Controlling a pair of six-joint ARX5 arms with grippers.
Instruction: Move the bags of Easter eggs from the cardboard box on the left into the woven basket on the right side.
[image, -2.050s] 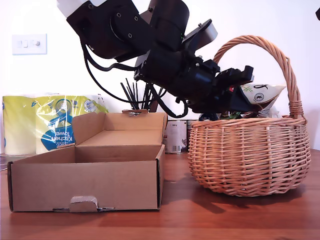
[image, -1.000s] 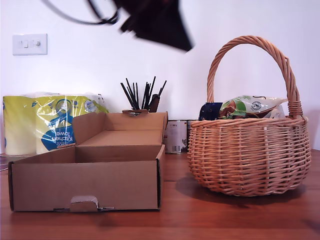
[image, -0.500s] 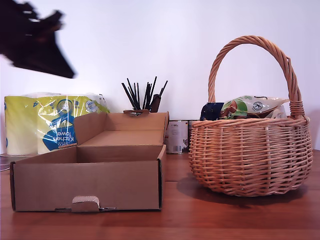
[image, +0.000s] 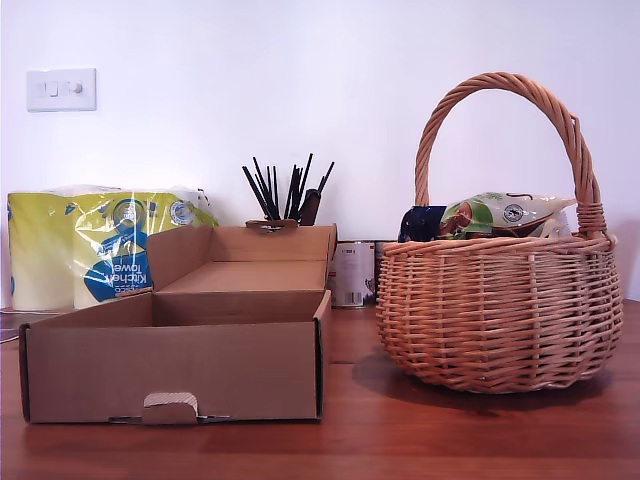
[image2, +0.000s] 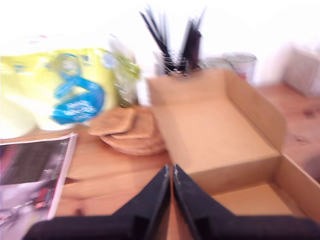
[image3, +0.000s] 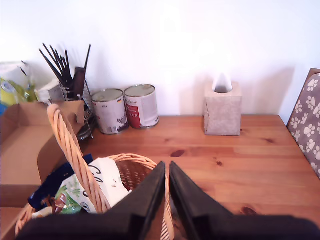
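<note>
One cardboard box (image: 175, 365). One woven basket (image: 500, 315), at least two bags of Easter eggs showing inside it: one dark blue (image: 420, 222), one pale green-white (image: 505, 212). Two metal tins (image3: 126, 107) behind basket. One kitchen towel pack (image: 105, 245). One tissue box (image3: 222, 108). One holder of black sticks (image: 283, 195). Two hands: first (image2: 171, 181), second (image3: 167, 176).

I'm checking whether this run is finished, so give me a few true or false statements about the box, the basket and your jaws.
1. The cardboard box holds a red-orange bag. False: what shows of its inside is bare.
2. A pale green-white bag and a dark blue bag stick up above the woven basket rim. True.
3. My first gripper has its jaws wide open. False: they are closed together, holding nothing.
4. My second gripper has its jaws closed above the basket. True.
5. Both arms show in the exterior view. False: neither appears there.
</note>
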